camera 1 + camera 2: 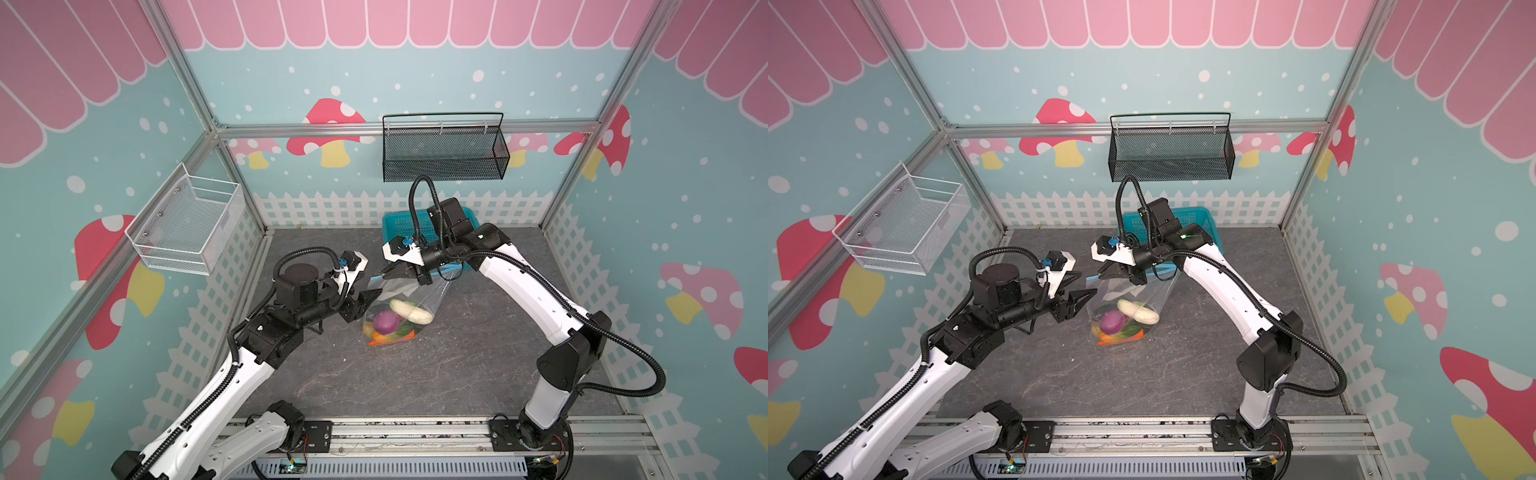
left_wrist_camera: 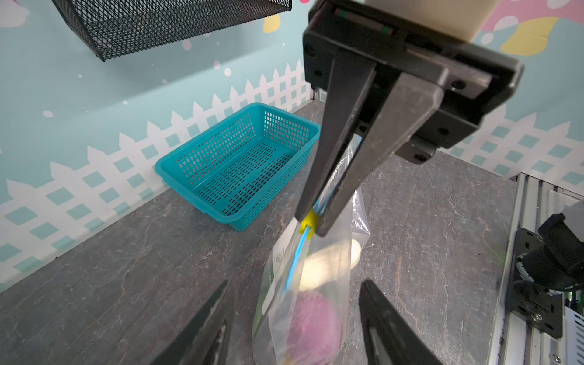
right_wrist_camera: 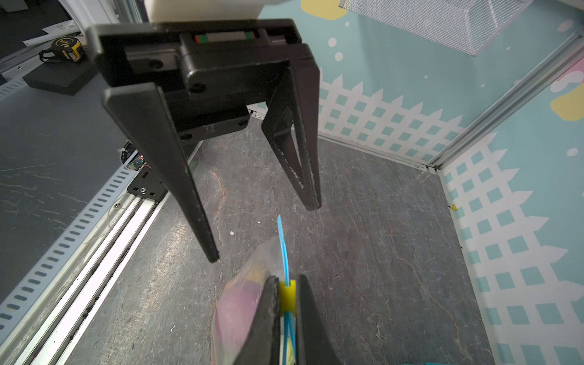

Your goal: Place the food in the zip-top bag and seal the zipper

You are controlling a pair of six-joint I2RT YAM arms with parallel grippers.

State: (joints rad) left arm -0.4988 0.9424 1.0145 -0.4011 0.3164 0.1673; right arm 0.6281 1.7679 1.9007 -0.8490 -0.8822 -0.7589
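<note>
Both top views: camera head high at the booth's front, looking steeply down toward the back wall; far enough to hold both arms and the whole table (image 1: 457,374). Left wrist camera: close, facing the right gripper (image 2: 311,226) and teal basket (image 2: 240,164) behind it. Right wrist camera: close, facing the left gripper (image 3: 263,232). Both wrist views share the zip-top bag (image 2: 331,262) and its yellow slider (image 3: 287,297).

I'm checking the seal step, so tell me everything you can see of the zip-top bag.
The zip-top bag is clear, crinkly plastic, its bottom resting on the grey table, its mouth held up. Inside lie a purple onion, a white radish and other toy vegetables. A light-blue zipper runs along the mouth; the right gripper is shut on its yellow slider.
</note>
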